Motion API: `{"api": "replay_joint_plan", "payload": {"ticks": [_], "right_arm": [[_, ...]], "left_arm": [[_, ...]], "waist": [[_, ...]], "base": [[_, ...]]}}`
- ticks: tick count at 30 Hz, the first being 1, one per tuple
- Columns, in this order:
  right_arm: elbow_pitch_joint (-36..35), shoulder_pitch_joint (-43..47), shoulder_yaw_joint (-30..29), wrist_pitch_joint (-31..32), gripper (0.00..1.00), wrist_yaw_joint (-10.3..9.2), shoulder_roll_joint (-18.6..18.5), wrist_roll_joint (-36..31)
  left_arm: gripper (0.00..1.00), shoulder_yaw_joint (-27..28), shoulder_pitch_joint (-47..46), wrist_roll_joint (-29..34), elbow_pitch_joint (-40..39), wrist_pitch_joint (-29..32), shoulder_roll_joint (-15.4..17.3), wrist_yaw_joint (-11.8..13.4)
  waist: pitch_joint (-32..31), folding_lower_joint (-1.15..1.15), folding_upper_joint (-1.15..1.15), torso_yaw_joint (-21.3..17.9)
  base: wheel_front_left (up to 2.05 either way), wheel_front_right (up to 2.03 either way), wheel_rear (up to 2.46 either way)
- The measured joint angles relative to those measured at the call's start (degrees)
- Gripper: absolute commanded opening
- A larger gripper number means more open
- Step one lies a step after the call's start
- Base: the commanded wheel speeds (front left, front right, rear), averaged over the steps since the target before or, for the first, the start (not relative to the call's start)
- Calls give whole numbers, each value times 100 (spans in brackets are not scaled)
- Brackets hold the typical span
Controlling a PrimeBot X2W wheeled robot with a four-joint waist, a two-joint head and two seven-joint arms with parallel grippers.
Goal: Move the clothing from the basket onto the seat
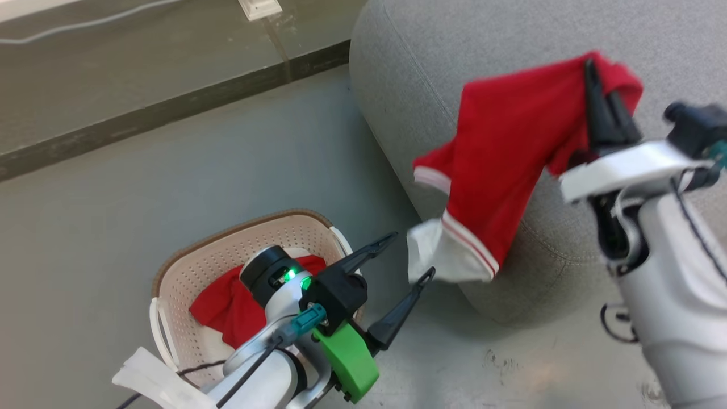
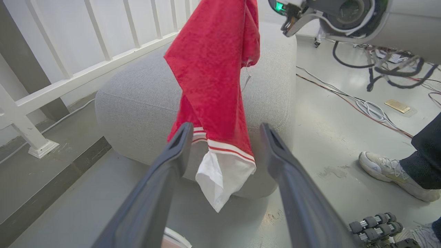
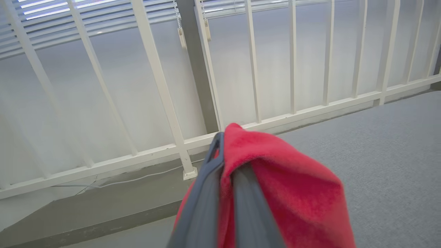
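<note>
A red garment (image 1: pixel 511 147) with white trim and a white panel hangs from my right gripper (image 1: pixel 602 96), which is shut on its top, above the grey seat (image 1: pixel 454 51). Its lower end dangles past the seat's front edge. In the right wrist view the red garment (image 3: pixel 296 193) wraps over the closed fingers (image 3: pixel 206 193). My left gripper (image 1: pixel 412 255) stands open above the cream basket (image 1: pixel 187 272), which holds another red garment (image 1: pixel 227 307). From the left wrist, the hanging garment (image 2: pixel 213 75) shows beyond the open gripper (image 2: pixel 224 134), apart from it.
A white railing (image 3: pixel 165 103) and a dark floor strip (image 1: pixel 170 108) run behind the seat. Cables (image 2: pixel 365 103) lie on the grey floor to the right, where a person's shoe (image 2: pixel 389 172) stands. A small wheeled part (image 2: pixel 375 224) sits near it.
</note>
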Motion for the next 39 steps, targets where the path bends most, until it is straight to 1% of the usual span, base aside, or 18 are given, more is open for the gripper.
{"api": "replay_joint_plan", "payload": {"ticks": [4, 7, 12, 13, 19, 24, 29, 33, 39], "right_arm": [[8, -526, -303, -1, 0, -14, -171, 31], [60, -965, -572, -42, 0, -108, -259, 156], [265, -1650, -845, -43, 0, -116, -402, 277], [328, -1762, -900, -41, 0, -164, -477, 296], [682, -2387, -1294, -13, 0, -263, -944, 354], [990, -2721, -1524, 33, 0, -265, -1293, 388], [1343, -2814, -1631, 65, 0, -265, -1568, 398], [1681, -2805, -1638, 92, 0, -258, -1508, 456], [2236, -2617, -1593, 83, 0, -194, -1129, 625]], "left_arm": [[100, -19, -122, 63, -13, 29, 27, 0], [100, -37, -238, 136, -51, 74, 37, -2], [100, -121, -448, 182, -89, 86, 30, -7], [100, -155, -491, 183, -99, 114, 19, -8], [100, -232, -693, 190, -145, 124, -115, -32], [100, -320, -744, 191, -149, 152, -125, -33], [100, -368, -839, 236, -157, 204, -127, -60], [100, -361, -959, 240, -165, 226, -116, -64], [100, -348, -1058, 363, -123, 215, -64, -65]], "waist": [[170, 0, 0, -37], [300, 0, 0, -50], [527, 0, 0, -40], [571, 0, 0, -29], [825, 0, 0, 105], [1051, 0, 0, 254], [1315, 0, 0, 411], [1542, 0, 0, 535], [1851, 1, 0, 665]], "base": [[0, 0, 0], [0, 0, 0], [0, 0, 0], [0, 0, 0], [0, 0, 0], [0, 0, 0], [0, 0, 0], [0, 0, 0], [0, 0, 0]]}}
